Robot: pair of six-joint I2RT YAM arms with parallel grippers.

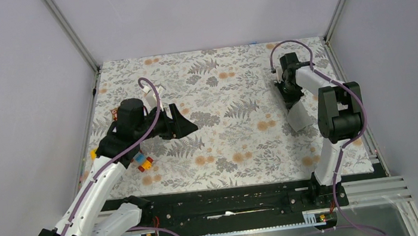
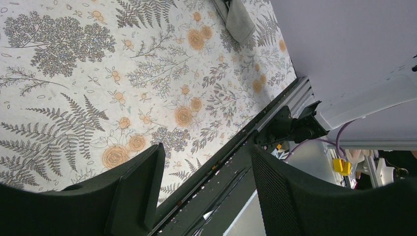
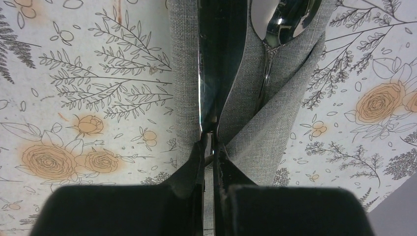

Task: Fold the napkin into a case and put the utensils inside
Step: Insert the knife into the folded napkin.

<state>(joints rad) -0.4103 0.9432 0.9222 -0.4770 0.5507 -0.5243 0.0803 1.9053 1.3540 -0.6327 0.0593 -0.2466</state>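
- Floral-patterned tablecloth (image 1: pixel 221 92) covers the desk, with pale walls around it.
- Narrow grey cloth case (image 3: pixel 275 132) lies on the right side, with a shiny silver spoon (image 3: pixel 282 19) tucked in it.
- Right end effector (image 3: pixel 210 142) pinches a slim silver knife (image 3: pixel 214 64) into the fold. This looks like the inserting step, and the next move is probably to seat it and release.
- Left end effector (image 2: pixel 206 150) gapes wide and holds nothing.

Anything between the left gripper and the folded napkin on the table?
Nothing. Only bare floral tablecloth lies between the left gripper and the napkin, as the top view shows.
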